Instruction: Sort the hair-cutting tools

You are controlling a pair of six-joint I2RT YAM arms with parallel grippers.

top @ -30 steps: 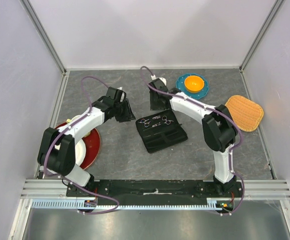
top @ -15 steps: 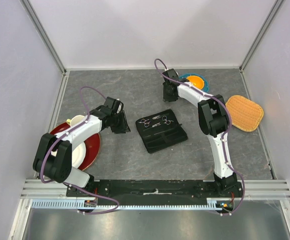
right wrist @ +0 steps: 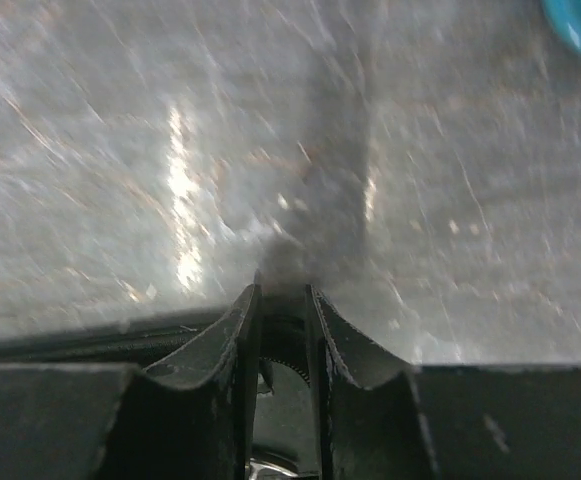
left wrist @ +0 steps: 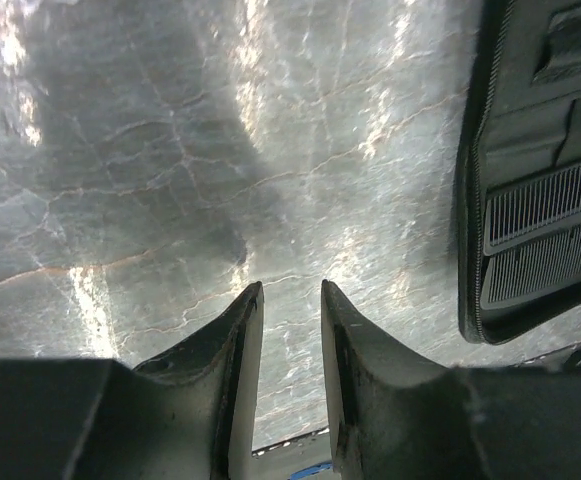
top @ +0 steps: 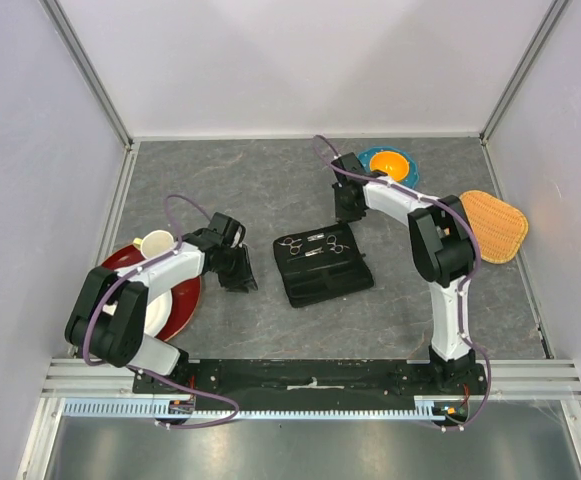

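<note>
A black folding case (top: 338, 287) lies open mid-table. Two silver scissors (top: 315, 244) sit in its far half. Two black combs (left wrist: 545, 225) lie in it, seen as ribbed strips at the right of the left wrist view. My left gripper (top: 238, 270) is just left of the case, low over bare table, its jaws (left wrist: 290, 292) a narrow gap apart and empty. My right gripper (top: 348, 207) is at the case's far right corner. Its jaws (right wrist: 282, 292) stand a narrow gap apart over the case edge (right wrist: 70, 338), holding nothing.
A red plate (top: 184, 290) with a white dish and a cream cup (top: 157, 243) stands at the left. A teal plate with an orange bowl (top: 390, 165) is at the back right. A woven orange mat (top: 492, 224) lies at the right.
My left gripper has moved nearer and lower, staying left of the case. My right gripper swung away toward the teal plate, then came back to the case's far right corner.
</note>
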